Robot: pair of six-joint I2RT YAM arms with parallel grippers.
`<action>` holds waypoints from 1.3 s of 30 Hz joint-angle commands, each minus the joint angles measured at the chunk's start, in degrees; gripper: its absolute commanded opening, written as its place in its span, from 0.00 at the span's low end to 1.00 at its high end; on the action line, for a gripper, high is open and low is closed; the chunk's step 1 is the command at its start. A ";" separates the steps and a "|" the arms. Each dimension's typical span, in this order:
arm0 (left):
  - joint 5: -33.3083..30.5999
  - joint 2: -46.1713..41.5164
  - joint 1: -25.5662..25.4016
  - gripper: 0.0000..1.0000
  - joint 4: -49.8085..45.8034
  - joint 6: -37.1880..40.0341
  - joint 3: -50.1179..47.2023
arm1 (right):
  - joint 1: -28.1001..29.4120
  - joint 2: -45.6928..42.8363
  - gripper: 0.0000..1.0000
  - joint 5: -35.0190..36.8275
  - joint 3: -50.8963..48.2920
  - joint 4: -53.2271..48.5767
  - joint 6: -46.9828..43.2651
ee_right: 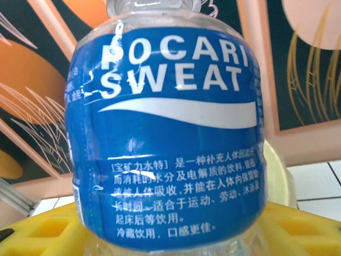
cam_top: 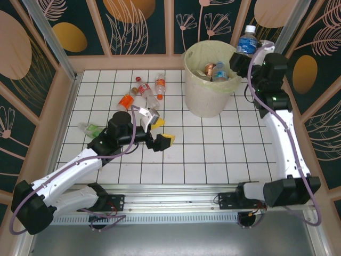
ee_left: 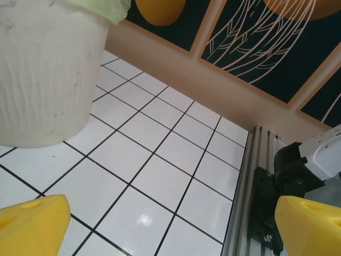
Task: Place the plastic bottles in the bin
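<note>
Plastic bottles, loose: a cluster of small clear plastic bottles (cam_top: 145,92) with orange and red labels lies on the white tiled table (cam_top: 213,154). It is off to the side of the left gripper's fingers and well apart from them. The bottles overlap, so the count is hard to make out.
Green-labelled bottle (cam_top: 90,129): lies back beside the left arm, behind the gripper and partly covered by the arm.
Held bottle: a clear plastic bottle with a blue "POCARI SWEAT" label (ee_right: 165,133) stands upright between the right gripper's fingers. In the wrist view its cap is cut off at the top and its base at the bottom.
Right gripper (cam_top: 242,56): pinching the lower body of the blue-labelled bottle between its yellow pads (ee_right: 37,234), whose tips are hidden behind the bottle.
Bin: the large round cream-white bucket with a yellowish-green liner (cam_top: 200,90) sits just beside and below the right gripper. Whether the held bottle hangs over the opening or just outside the rim cannot be told.
Bottles in the bin (cam_top: 218,72): a few lie inside, jumbled, with unreadable labels.
Left gripper (cam_top: 161,131): its yellow fingers (ee_left: 32,224) are spread wide over bare tiles with nothing between them. In the wrist view only their tips show, and the bin's wall is cut off ahead to the left.
</note>
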 commanded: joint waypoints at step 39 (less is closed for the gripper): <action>-3.46 0.77 -0.24 0.99 -3.59 -1.01 2.89 | 6.14 44.25 0.72 -6.27 45.52 -25.37 15.44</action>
